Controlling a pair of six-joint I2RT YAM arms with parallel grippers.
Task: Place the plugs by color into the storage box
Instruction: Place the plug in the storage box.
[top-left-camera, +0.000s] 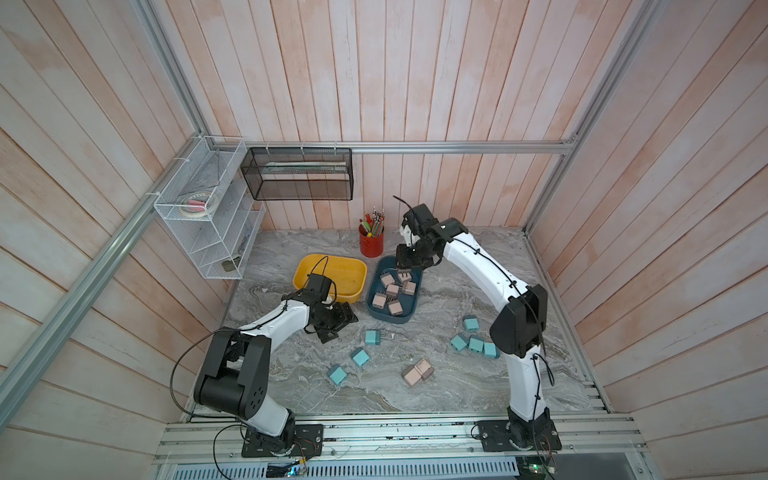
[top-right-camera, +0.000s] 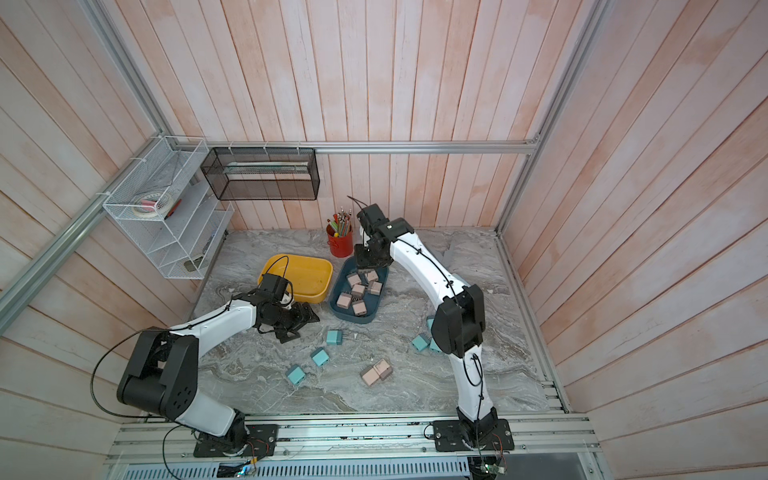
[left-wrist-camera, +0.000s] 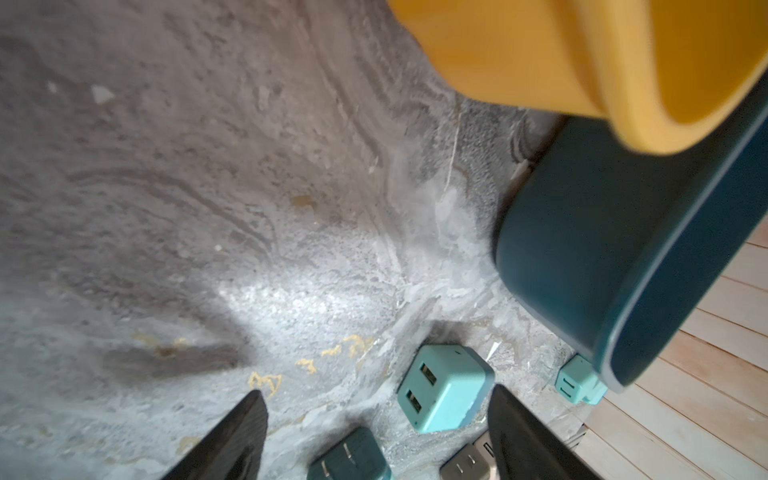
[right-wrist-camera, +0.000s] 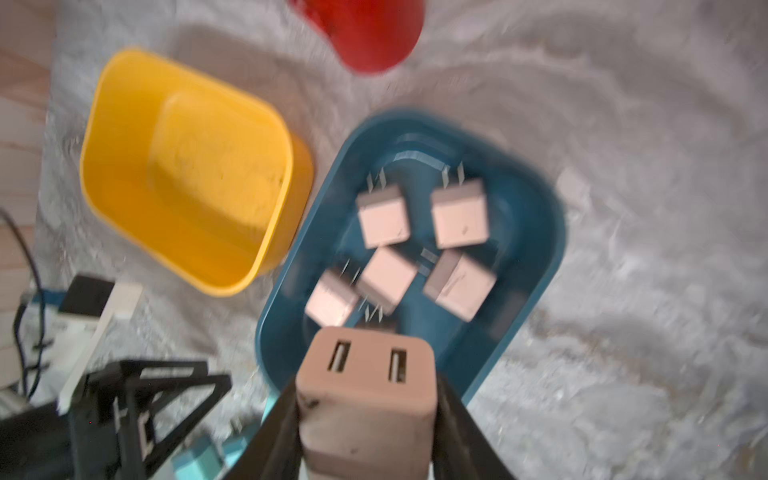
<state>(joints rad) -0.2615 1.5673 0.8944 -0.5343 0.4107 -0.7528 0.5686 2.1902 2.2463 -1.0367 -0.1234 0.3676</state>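
A grey, marble-veined table (top-left-camera: 457, 386) holds two smooth plastic bins with rounded corners. One is a yellow storage box (top-left-camera: 332, 266) with a bare floor, and just beside it is a dark blue storage box (top-left-camera: 390, 320). Six pink plugs (right-wrist-camera: 382, 216), small matte cubes with thin metal prongs, lie jumbled on the blue box's floor. Behind the bins stands a red cup (top-left-camera: 371, 245) of pencils. Seven teal plugs (top-left-camera: 360, 357) of the same cube shape lie scattered on the table nearer the robot. Three are in the middle and four are close to the right arm. Between these groups, a pair of pink plugs (top-left-camera: 417, 372) lie touching each other.

The right arm rises from its base, bends at the elbow and arches over to the far end of the blue box, wrist turned down. The right gripper (right-wrist-camera: 365, 399) is clamped on a held pink plug (right-wrist-camera: 368, 365), a dark finger against each side. The plug's face, with two rectangular sockets, points toward the wrist camera.

The left arm stretches low and forward. The left gripper (top-left-camera: 338, 326) sits just above the table in front of the yellow box. Its fingers (left-wrist-camera: 232, 436) are spread apart and hold nothing.
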